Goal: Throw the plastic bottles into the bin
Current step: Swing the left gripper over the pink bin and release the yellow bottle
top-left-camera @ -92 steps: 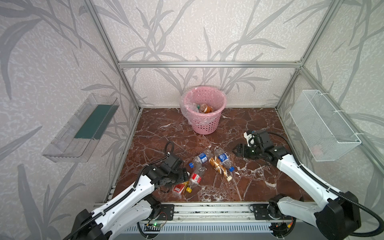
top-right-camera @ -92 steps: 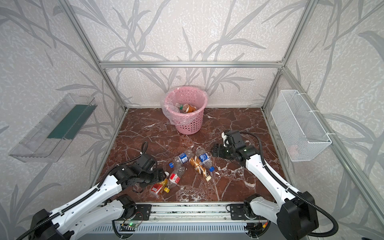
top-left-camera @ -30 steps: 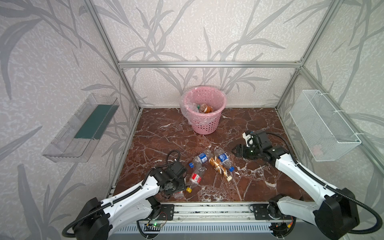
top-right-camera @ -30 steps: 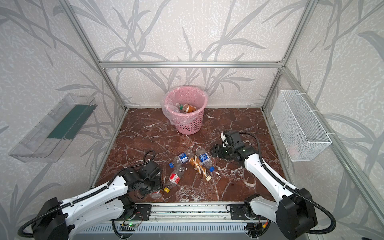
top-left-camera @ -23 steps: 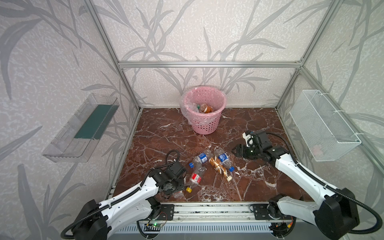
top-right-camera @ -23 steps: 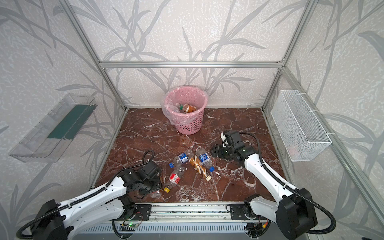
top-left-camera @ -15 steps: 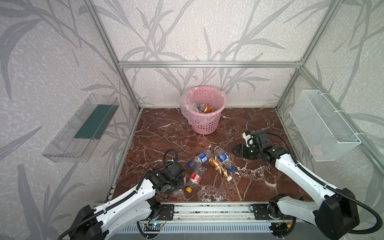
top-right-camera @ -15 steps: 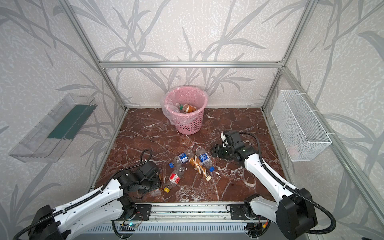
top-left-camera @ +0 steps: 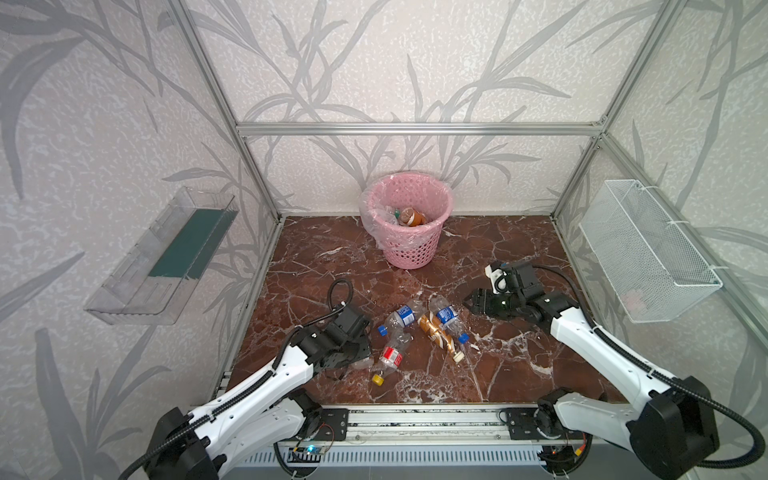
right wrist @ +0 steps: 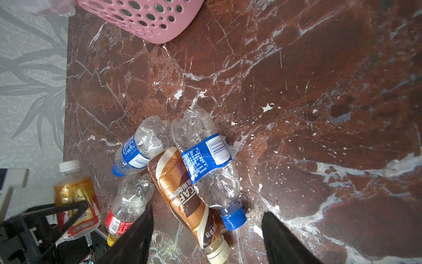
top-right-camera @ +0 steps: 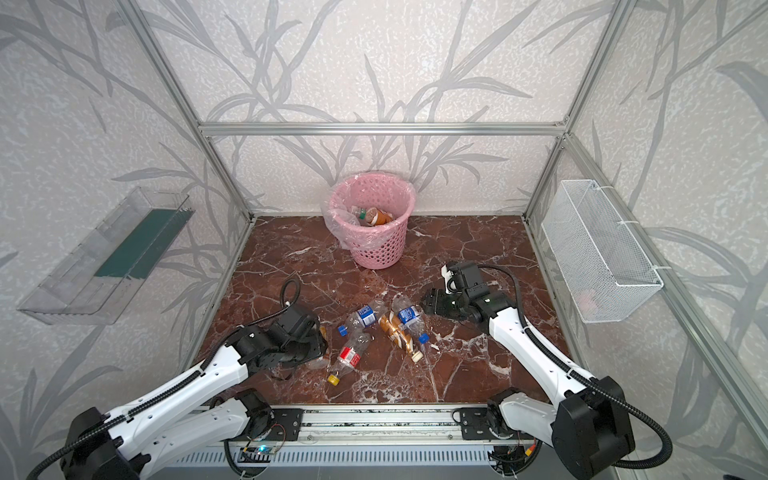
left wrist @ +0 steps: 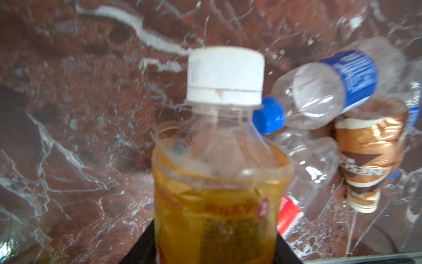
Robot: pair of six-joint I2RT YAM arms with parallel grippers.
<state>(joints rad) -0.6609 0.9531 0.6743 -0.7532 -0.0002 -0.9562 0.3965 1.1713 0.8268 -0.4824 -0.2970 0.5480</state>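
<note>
Pinching a clear plastic bottle with a yellow-orange label and white cap (left wrist: 217,173), the left gripper (top-left-camera: 357,359) sits low at the near left of the red-brown marble floor (top-left-camera: 478,249). The right gripper (top-left-camera: 473,300), jaws spread and empty, hovers beside four loose plastic bottles (top-left-camera: 436,328). The round pink perforated bin (top-left-camera: 409,253), with bottles inside, stands by the back wall.

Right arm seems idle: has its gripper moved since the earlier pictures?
No. The right gripper stays where it was, front-right of the bin, just right of the nearest blue-labelled bottle.

Top pair overhead; wrist cams near bottles (right wrist: 201,164).
</note>
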